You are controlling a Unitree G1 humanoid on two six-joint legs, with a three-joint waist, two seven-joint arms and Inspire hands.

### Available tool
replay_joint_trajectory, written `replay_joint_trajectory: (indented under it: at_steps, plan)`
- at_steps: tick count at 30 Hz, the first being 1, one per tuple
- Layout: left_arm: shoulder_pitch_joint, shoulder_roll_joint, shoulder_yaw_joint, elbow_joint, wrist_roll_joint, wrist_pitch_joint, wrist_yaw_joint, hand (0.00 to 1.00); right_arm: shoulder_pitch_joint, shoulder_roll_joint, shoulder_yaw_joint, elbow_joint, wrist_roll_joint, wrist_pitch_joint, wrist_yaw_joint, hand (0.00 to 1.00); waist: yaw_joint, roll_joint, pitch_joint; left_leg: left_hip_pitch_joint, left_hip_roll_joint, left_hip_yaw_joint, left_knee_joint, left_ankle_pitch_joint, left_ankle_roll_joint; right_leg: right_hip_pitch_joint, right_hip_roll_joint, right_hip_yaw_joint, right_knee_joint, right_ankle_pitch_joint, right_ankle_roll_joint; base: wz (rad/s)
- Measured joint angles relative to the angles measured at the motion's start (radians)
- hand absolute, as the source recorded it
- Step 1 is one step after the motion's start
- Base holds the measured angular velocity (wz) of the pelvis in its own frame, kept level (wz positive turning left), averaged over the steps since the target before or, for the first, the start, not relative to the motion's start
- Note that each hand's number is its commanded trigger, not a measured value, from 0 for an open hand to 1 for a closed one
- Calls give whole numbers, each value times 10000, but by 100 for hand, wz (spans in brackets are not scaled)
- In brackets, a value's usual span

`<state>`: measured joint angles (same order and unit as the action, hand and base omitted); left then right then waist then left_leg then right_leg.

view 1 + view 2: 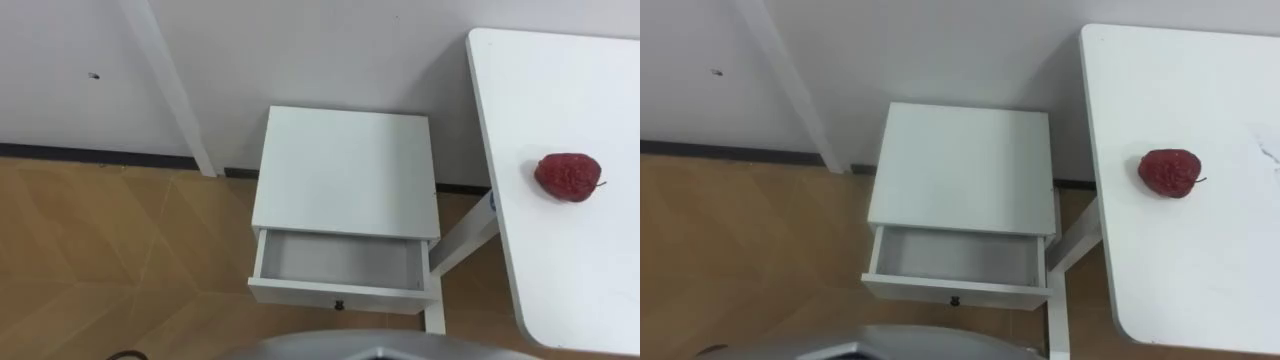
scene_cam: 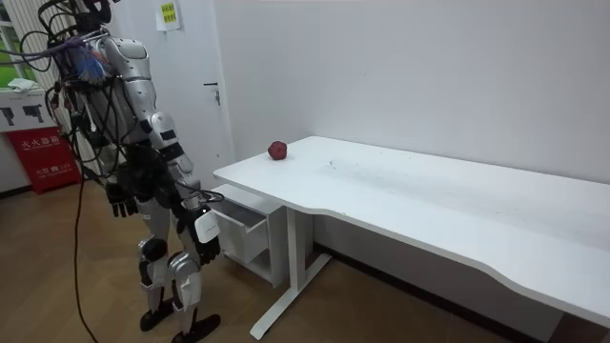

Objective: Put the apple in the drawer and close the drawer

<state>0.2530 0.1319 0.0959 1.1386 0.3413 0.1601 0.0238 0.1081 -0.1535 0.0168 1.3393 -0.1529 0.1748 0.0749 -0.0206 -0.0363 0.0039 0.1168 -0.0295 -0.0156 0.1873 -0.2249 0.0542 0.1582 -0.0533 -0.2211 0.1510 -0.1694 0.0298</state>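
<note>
Apple [image 1: 568, 178] lies on the desk [image 1: 565, 285], long axis left-right, stem pointing right. Drawer [image 1: 340, 294] open. Left hand [image 2: 119, 202] hangs slack-fingered; right hand [image 2: 206, 236], open.

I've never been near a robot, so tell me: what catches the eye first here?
A red apple lies alone on the white table, near its corner, at the robot's right. Straight ahead of the robot, against the wall, a small white cabinet has its drawer pulled open, with nothing in it.
</note>
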Motion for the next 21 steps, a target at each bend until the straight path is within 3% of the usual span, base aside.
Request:
replay_joint_trajectory:
  at_steps: [8, 13, 16, 21]
  plan:
    - [-86, 0, 12, -4, 2, -1, -85, 0, -6, -2, -88, -10, 291, -10, -101, 0, 1, 8, 2, -5, 4, 14, 1, -5, 3, -27, 0, 11, 3, 0, 0, 0]
    - [-78, -28, 279, 12, 26, 12, -38, 0, 120, 1, -869, 24, 1237, -7, -597, 0, -17, 38, -4, -2, 18, 83, -21, -9, 3, -62, 19, 164, 6, 0, 0, -4]
    - [-82, -49, 432, 7, 9, 12, 187, 0, 260, 4, -1394, 156, 2656, -5, -1131, 0, -36, 105, -21, 6, 20, 117, -25, -11, 7, -68, 26, 261, 3, 0, 0, 0]
    - [-112, -56, 1209, 7, 15, -78, 340, 0, 364, 0, -3364, 115, 7070, -362, -1802, 0, -313, 219, 4, 24, 25, 138, -29, -21, 6, -62, 33, 304, 3, 1, -2, -1]
